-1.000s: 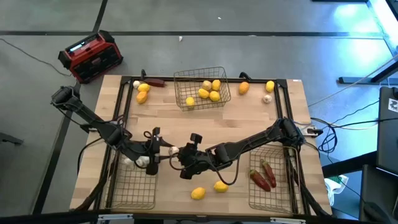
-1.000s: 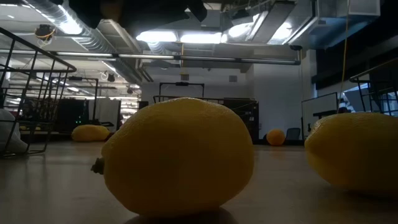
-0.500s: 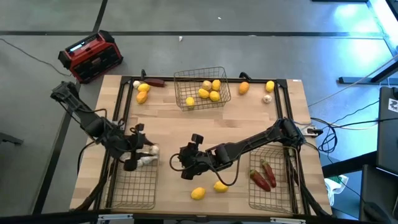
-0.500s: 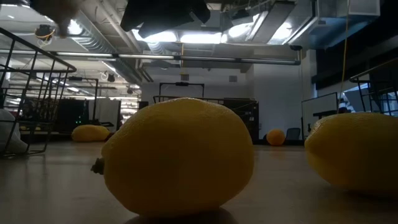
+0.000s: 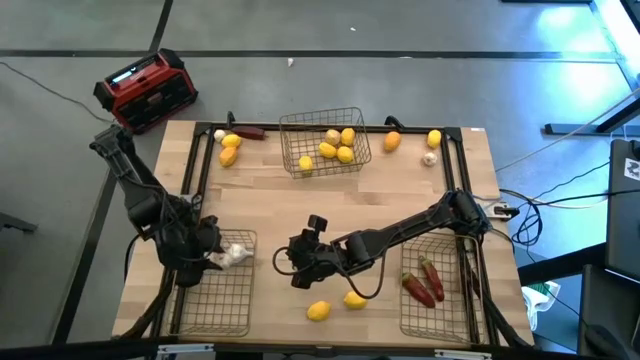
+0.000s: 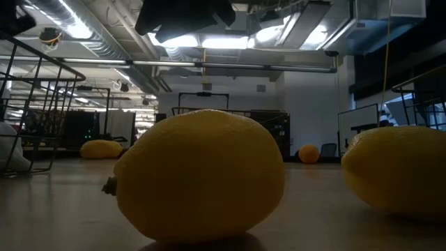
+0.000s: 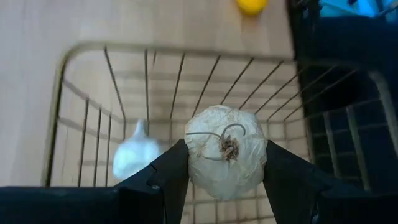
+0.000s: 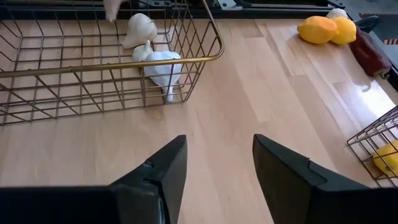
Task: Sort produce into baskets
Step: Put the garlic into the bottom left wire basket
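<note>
My left gripper (image 5: 208, 252) hangs over the far end of the near-left wire basket (image 5: 215, 295), shut on a white garlic bulb (image 7: 227, 167). Two more garlic bulbs (image 8: 163, 65) lie on that basket's floor. My right gripper (image 5: 298, 262) stands open above the table's middle, with nothing between its fingers (image 8: 158, 171). The far basket (image 5: 325, 140) holds several lemons. The near-right basket (image 5: 435, 285) holds dark red chilis (image 5: 422, 283). Two lemons (image 5: 318, 311) lie on the wood near the front edge, and they fill the low view (image 6: 198, 174). My left gripper pinches the garlic bulb by its two opposite sides (image 7: 194, 168) between its two fingers (image 7: 166, 177). The bulb's root end faces the wrist camera. The fingers slant down from the table's left side. The bulb is lifted clear, above the basket's mesh.
Along the far edge lie lemons (image 5: 230, 148), a chili (image 5: 250, 132), an orange fruit (image 5: 392, 141), a lemon (image 5: 434, 138) and a garlic bulb (image 5: 430, 157). A red-and-black box (image 5: 147, 90) stands on the floor beyond the far-left corner. Bare wood lies between the baskets.
My left gripper has carried the garlic bulb from beside my right gripper at the table's middle toward the left edge. It now hangs over the near-left basket, and its wrist has turned on the way. My right arm has stayed where it was.
</note>
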{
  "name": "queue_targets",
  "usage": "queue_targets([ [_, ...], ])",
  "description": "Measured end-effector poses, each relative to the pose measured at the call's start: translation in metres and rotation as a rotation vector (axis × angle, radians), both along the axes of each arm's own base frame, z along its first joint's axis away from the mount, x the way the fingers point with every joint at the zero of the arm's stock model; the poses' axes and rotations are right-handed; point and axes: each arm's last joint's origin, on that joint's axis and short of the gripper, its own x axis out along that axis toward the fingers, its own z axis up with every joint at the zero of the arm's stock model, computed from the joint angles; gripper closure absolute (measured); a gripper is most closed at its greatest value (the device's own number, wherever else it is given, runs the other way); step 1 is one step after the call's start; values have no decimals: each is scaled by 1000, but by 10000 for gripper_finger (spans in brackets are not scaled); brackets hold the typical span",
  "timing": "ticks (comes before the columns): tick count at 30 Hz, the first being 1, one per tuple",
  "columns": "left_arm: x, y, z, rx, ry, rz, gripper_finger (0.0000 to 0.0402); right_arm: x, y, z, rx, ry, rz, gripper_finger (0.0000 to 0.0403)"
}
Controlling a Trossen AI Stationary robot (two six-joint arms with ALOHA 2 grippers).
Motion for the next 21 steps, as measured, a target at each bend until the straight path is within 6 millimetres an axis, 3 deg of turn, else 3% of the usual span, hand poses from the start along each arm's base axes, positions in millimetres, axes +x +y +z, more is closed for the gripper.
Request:
queue_targets([
  [8,-2,-3,-38,91,93,6,228,4,2,-12,42,30,30,221],
  [21,-2,-3,-41,86,102,31,228,4,3,-12,33,34,45,221],
])
